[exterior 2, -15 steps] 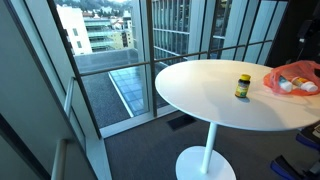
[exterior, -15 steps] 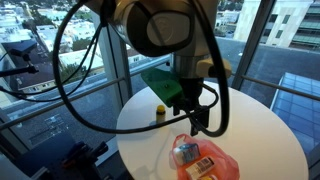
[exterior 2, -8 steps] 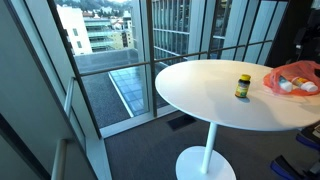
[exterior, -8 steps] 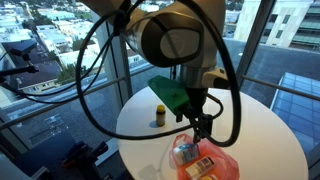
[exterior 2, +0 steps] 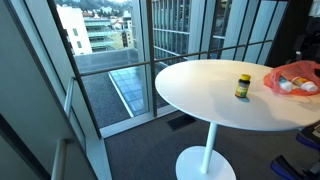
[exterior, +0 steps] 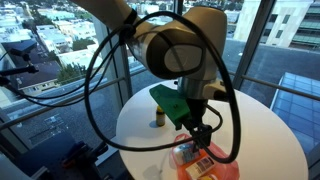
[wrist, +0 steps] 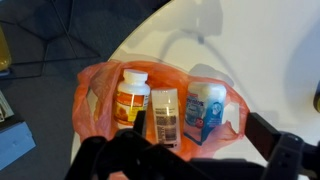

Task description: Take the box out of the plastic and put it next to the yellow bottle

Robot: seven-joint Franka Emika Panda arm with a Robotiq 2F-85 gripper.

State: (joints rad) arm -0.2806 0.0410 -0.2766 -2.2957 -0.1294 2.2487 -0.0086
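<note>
An orange plastic bag (wrist: 100, 95) lies on the round white table and holds three items: an orange-labelled white bottle (wrist: 134, 95), a narrow white pack with a barcode (wrist: 167, 112) and a blue-and-white box (wrist: 205, 108). The bag also shows in both exterior views (exterior: 207, 163) (exterior 2: 292, 80). My gripper (wrist: 203, 128) is open and hovers well above the bag, its jaws spread to either side of the barcode pack and the blue box. It holds nothing. In an exterior view the gripper (exterior: 201, 135) hangs over the bag. The small yellow bottle (exterior: 158, 119) (exterior 2: 243, 86) stands upright on the table, apart from the bag.
The white table (exterior: 260, 130) (exterior 2: 200, 95) is a round pedestal table beside floor-to-ceiling windows with a railing (exterior 2: 120, 60). A green block (exterior: 168, 98) is fixed on the arm above the gripper. Bare tabletop surrounds the yellow bottle.
The gripper has moved down and slightly toward the bag, from above the table to still well above the bag's contents. The bag and the yellow bottle have not moved.
</note>
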